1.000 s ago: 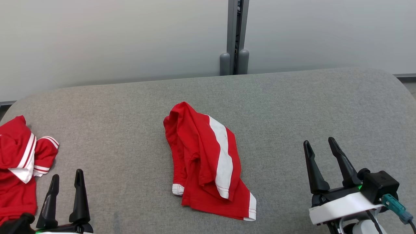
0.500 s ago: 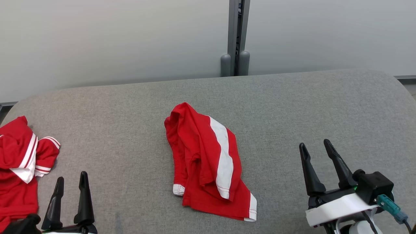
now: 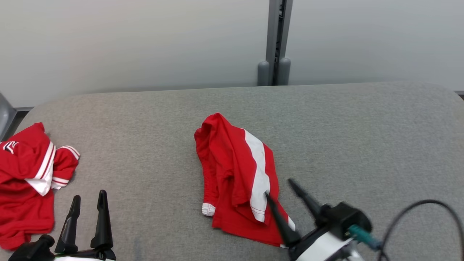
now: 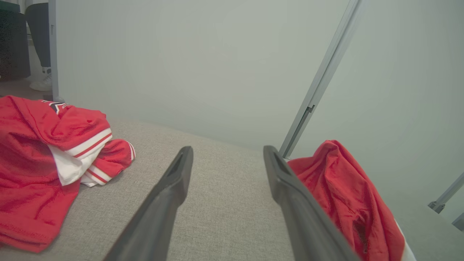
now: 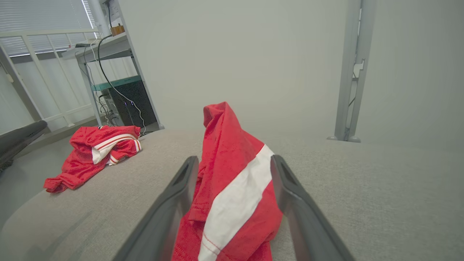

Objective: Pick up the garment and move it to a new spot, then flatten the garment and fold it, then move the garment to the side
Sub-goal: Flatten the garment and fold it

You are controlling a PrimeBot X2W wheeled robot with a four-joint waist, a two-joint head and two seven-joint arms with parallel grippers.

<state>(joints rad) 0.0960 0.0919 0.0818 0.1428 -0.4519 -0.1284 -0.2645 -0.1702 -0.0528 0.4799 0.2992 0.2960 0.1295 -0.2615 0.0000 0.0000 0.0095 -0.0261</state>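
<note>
Head view: crumpled red garment [image 3: 232, 163] lies unlifted, right jaws apart over its near edge, left jaws apart well aside; moving, flattening, folding seemingly all ahead.

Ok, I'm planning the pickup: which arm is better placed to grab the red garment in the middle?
Right. The right pincer is open at the near end of the garment, fingers framing it; the left pincer, also open, sits off to the side over bare grey surface.
</note>
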